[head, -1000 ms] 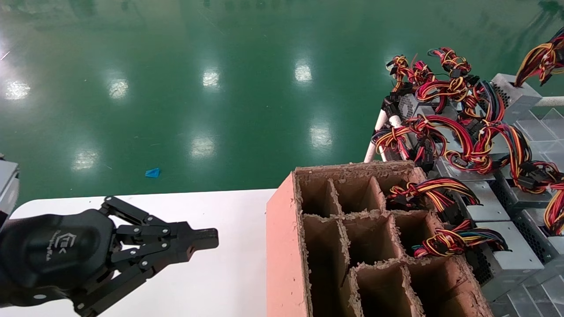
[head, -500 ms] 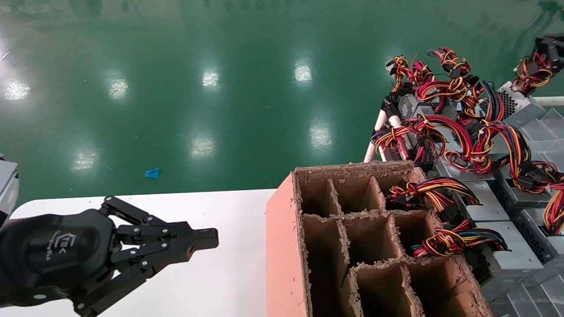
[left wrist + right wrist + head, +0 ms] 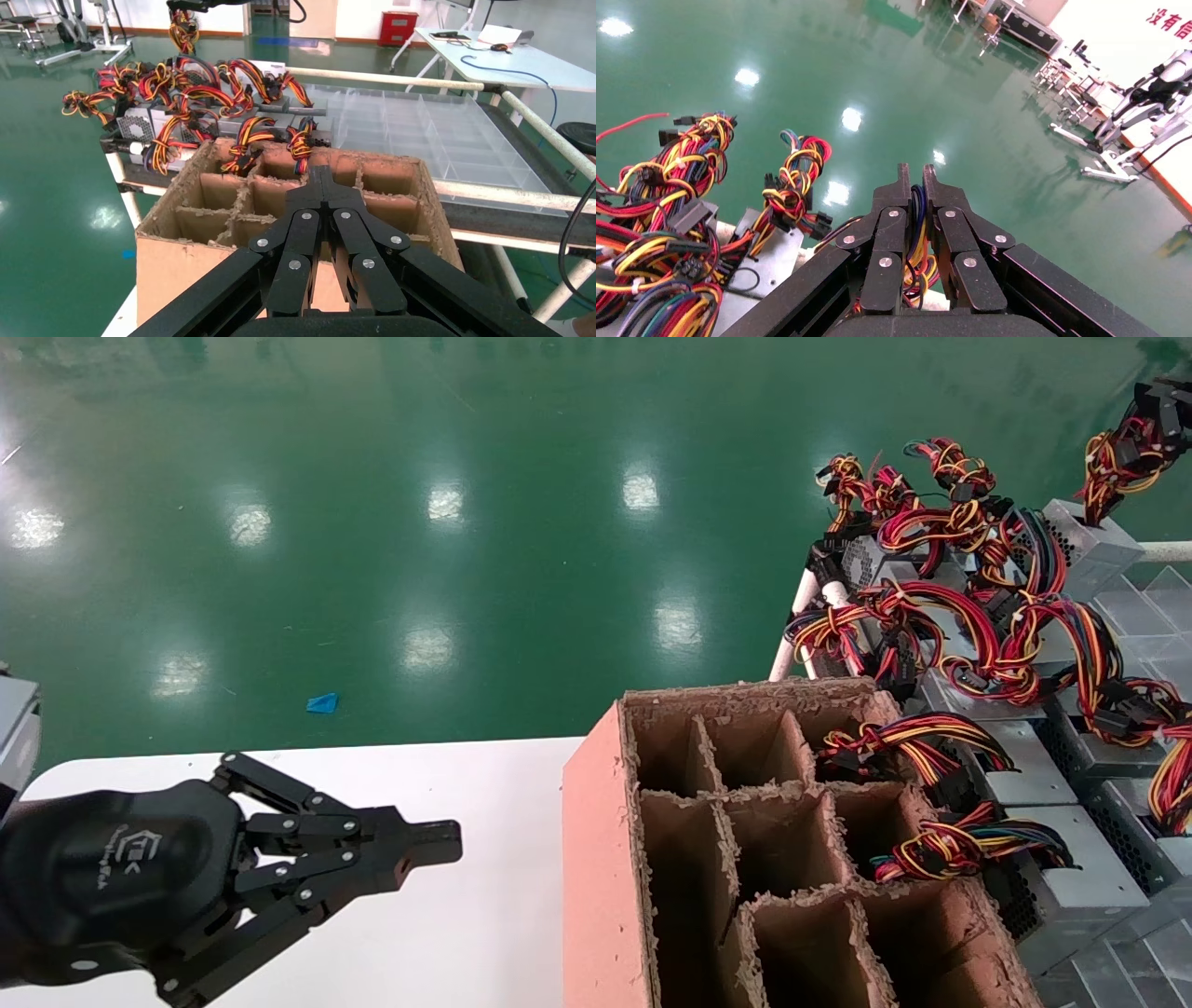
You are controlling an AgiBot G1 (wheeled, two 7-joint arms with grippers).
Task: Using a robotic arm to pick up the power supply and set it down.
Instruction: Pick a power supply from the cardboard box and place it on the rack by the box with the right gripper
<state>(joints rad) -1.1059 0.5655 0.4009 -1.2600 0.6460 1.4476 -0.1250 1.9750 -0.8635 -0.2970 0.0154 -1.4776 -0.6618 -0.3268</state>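
1. While it hangs over the white table [image 3: 484,933] at the near left, the left gripper [image 3: 438,843] has its fingers pressed together on nothing, pointing toward the cardboard box [image 3: 596,859].
2. That box, with its divided compartments, stands on the table's right end; wire bundles [image 3: 917,738] spill into its far right cells.
3. Beyond the box, several power supplies [image 3: 1071,882] lie side by side on a rack [image 3: 805,603], their wires tangled together.
4. At the far right, the right gripper [image 3: 912,184] is clamped on a bunch of wires, and the power supply [image 3: 1090,547] it belongs to sits at the rack's far edge, wires [image 3: 1122,453] drawn upward.
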